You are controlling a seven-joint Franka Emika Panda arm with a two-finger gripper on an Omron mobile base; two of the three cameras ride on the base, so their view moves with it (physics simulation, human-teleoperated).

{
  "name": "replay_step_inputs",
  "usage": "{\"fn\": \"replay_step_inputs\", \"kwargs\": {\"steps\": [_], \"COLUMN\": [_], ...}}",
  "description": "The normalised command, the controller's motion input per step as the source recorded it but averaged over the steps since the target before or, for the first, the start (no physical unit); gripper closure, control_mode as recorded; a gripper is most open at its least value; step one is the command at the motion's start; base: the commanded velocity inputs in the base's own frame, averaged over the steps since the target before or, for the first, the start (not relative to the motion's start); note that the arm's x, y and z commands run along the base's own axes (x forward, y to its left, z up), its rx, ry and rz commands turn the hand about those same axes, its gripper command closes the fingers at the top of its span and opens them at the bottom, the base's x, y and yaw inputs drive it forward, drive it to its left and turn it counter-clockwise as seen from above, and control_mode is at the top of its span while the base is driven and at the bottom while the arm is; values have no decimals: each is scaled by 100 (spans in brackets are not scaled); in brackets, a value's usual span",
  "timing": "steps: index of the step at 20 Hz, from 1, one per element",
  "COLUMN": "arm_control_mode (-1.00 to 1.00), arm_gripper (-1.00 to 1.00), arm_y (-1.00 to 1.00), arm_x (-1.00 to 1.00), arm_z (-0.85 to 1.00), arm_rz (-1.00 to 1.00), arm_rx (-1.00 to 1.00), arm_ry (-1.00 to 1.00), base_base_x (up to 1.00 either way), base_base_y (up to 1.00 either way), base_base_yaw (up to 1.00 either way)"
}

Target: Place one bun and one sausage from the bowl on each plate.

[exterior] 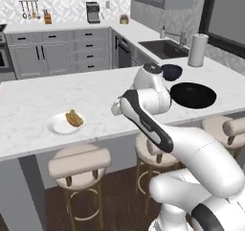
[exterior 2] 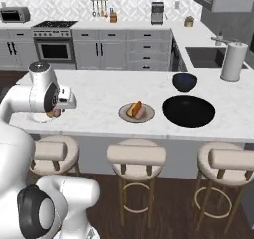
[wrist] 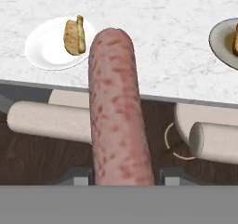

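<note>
A pinkish speckled sausage (wrist: 116, 111) stands between my fingertips (wrist: 78, 177), so my gripper (wrist: 123, 179) is shut on it. I hold it above the counter's front edge, near the white plate (wrist: 46, 51), which carries one bun (wrist: 74, 35). In the right base view the gripper (exterior 2: 55, 112) hangs by the arm's white wrist, left of the grey-rimmed plate (exterior 2: 125, 117). That plate holds a bun (exterior 2: 133, 109) and a sausage (exterior 2: 141, 113). The wide black bowl (exterior 2: 188, 111) sits to its right and looks empty. The left base view shows the white plate (exterior: 57, 125) and the black bowl (exterior: 193, 95).
A smaller dark blue bowl (exterior 2: 184, 82) stands behind the black bowl, with a paper towel roll (exterior 2: 233, 60) by the sink. Padded stools (exterior 2: 136, 156) line the counter's front. The grey-rimmed plate's edge (wrist: 222, 42) shows at the right of the hand view.
</note>
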Motion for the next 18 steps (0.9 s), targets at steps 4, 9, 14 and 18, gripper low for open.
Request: {"fn": "replay_step_inputs", "kwargs": {"steps": [4, 9, 14, 18], "arm_control_mode": [100, 100, -100, -100], "arm_gripper": [100, 100, 100, 100], "arm_y": [0, 0, 29, 3], "arm_x": [0, 0, 55, 33], "arm_z": [0, 0, -52, -100], "arm_rz": [0, 0, 0, 0], "arm_rx": [0, 0, -4, -6], "arm_ry": [0, 0, 1, 0], "base_base_x": [89, 82, 11, 0], "base_base_y": [100, 100, 17, 0], "base_base_yaw": [0, 0, 0, 0]}}
